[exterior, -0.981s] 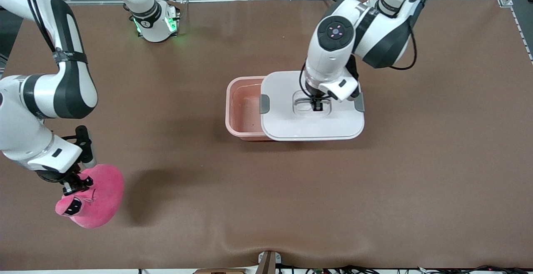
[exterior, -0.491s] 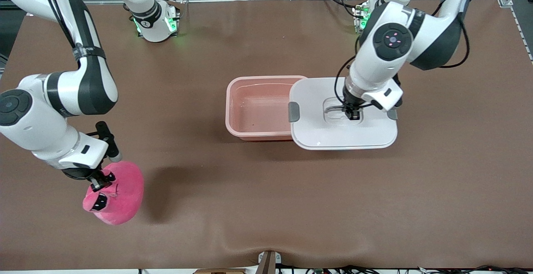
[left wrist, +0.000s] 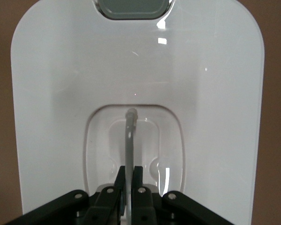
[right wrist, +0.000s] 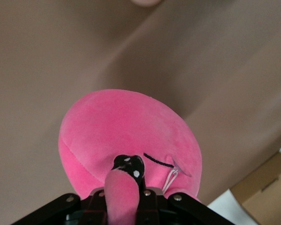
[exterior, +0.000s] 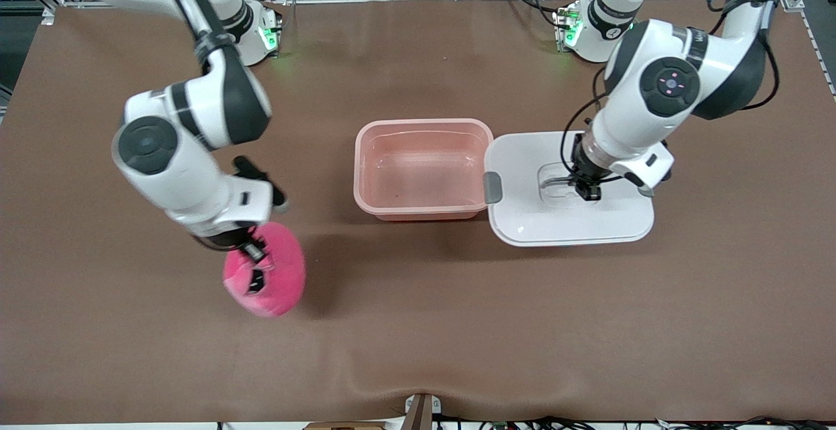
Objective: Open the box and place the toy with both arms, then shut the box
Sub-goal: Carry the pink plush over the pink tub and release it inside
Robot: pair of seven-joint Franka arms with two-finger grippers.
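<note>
- Box: we find it open at mid-table.
- Lid: beside the box, toward the left arm's end; left gripper pinches its handle.
- Toy: we see it aloft over the table, pinched by the right gripper.

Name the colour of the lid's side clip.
Grey; the clip on the white lid shows best in the front view.

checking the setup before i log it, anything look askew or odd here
Nothing stands out. The box sits open, upright and empty. The left gripper holds the lid by its handle beside the box; the right gripper carries the toy above the table.
</note>
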